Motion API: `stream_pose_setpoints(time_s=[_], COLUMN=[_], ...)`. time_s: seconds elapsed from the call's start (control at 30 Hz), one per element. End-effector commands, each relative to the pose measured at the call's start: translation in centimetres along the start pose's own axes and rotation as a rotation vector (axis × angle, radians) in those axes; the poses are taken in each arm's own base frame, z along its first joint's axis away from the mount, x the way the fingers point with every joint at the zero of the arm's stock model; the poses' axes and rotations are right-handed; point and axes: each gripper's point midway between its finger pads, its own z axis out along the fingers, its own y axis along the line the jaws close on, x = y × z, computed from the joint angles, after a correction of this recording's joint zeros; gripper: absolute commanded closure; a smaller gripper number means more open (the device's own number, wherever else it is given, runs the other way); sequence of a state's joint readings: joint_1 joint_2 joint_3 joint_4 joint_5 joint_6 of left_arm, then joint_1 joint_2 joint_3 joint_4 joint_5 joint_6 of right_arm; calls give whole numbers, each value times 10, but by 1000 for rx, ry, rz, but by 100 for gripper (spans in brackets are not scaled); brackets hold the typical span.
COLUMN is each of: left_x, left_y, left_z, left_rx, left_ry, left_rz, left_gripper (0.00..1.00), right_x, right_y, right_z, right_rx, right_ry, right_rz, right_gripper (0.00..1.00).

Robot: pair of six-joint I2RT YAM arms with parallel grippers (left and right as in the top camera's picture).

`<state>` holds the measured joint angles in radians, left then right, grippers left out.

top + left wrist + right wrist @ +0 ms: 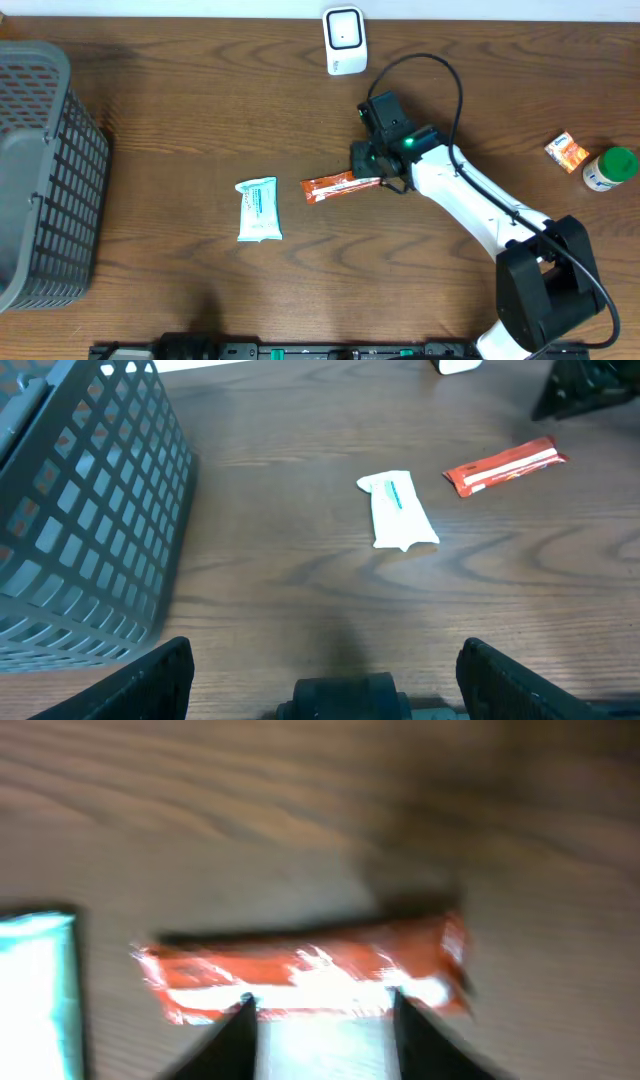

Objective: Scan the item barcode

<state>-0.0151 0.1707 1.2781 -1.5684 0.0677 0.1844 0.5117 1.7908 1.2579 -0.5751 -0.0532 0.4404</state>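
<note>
An orange snack packet (340, 186) lies flat on the wooden table, near its middle. My right gripper (385, 182) is at the packet's right end, low over the table. In the blurred right wrist view its fingers stand apart, tips at the near edge of the orange packet (300, 965); right gripper (320, 1002) is open. The white barcode scanner (344, 40) stands at the far edge of the table. My left gripper (325, 652) is wide open with nothing between its fingers, well short of the orange packet (505, 466).
A white and teal packet (258, 209) lies left of the orange one. A grey mesh basket (40, 170) fills the left side. At the right edge sit a small orange pack (567, 151) and a green-capped bottle (609, 169).
</note>
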Motion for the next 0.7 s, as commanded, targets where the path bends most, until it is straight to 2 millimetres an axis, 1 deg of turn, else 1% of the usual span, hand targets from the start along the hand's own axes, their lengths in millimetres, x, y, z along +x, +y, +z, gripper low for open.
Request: stream_pose_setpoints(time_s=[0.0, 0.03, 0.07, 0.1, 0.13, 0.37, 0.4, 0.47, 0.53, 0.57, 0.63, 0.67], left_x=[0, 0, 0, 0, 0, 0, 0, 0, 0, 0, 0, 0], left_y=[1, 1, 1, 1, 1, 1, 1, 1, 1, 1, 1, 1], left_z=[-1, -1, -1, -1, -1, -1, -1, -1, -1, -1, -1, -1], left_rx=[-5, -5, -5, -5, -5, -5, -5, -5, -5, -5, -5, -5], left_ry=[-1, -1, -1, -1, -1, -1, -1, -1, -1, -1, -1, -1], left_rz=[12, 12, 12, 12, 12, 12, 12, 12, 12, 12, 12, 12], left_gripper=[16, 16, 16, 16, 16, 16, 16, 16, 16, 16, 16, 16], right_x=[7, 10, 13, 20, 26, 58, 64, 67, 61, 54, 36, 24], right_y=[19, 22, 24, 28, 33, 48, 51, 55, 57, 61, 74, 79], right_z=[21, 29, 32, 35, 35, 20, 19, 19, 22, 24, 25, 26], right_rx=[-45, -49, -56, -75, -94, -121, -120, -112, -99, -106, -158, -179], right_ry=[24, 34, 46, 75, 101, 256, 280, 282, 233, 194, 111, 57], right_rz=[-23, -15, -13, -12, 6, 307, 339, 349, 325, 300, 237, 215], right_gripper=[51, 47, 40, 17, 1, 1, 1, 1, 1, 3, 12, 14])
